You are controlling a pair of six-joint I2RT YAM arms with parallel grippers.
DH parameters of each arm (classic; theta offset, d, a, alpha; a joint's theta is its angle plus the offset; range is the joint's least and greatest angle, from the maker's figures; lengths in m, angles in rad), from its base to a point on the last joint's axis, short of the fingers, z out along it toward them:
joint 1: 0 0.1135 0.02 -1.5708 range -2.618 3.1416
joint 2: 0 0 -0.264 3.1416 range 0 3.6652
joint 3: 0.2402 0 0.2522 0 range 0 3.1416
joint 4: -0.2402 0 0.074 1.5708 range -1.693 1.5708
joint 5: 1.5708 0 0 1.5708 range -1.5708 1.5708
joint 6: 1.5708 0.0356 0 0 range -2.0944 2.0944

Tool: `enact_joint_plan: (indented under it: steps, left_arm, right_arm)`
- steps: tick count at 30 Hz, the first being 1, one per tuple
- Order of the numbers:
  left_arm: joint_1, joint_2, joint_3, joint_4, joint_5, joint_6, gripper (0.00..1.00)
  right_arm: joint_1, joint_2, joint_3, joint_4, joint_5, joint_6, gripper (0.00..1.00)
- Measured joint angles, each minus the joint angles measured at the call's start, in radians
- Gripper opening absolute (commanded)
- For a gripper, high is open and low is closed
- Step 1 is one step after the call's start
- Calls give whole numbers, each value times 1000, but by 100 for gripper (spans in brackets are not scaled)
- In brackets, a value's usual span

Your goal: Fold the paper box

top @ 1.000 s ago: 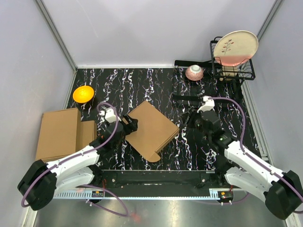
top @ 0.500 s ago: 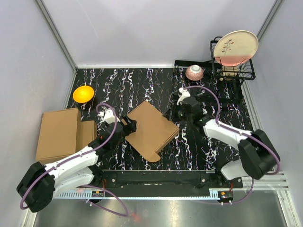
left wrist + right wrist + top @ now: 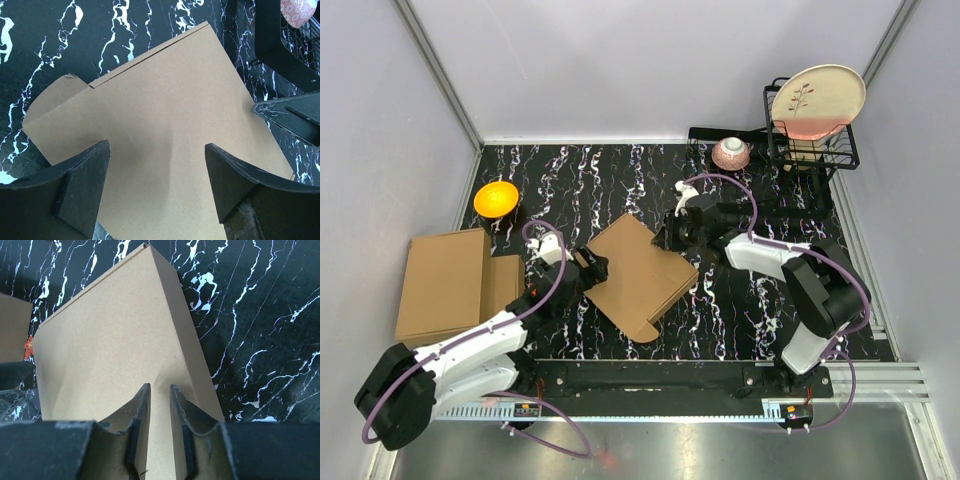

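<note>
Two grippers: both over the paper box, one each side.
Box place: middle of the worktop, lying flat, cornerwise to its edges.
Left gripper: gaping wide above the lid, holding nothing.
Right gripper: jaws nearly together, just a slit, nothing seen in it.
Progress: box looks folded and closed, lid down; I'd say only a final press or tuck remains.

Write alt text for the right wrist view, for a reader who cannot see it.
A plain brown paper box lies on a black, white-veined table, filling the left and centre. The right end effector shows at the bottom edge, its two dark fingers a narrow gap apart in front of the box.
</note>
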Motion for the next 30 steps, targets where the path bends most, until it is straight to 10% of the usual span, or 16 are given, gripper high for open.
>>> enact_joint_plan:
  steps: [30]
  left_arm:
    - [0,-174,0,-94,-18,19,80]
  right_arm:
    - [-131,46,-84,216,-71,100,28]
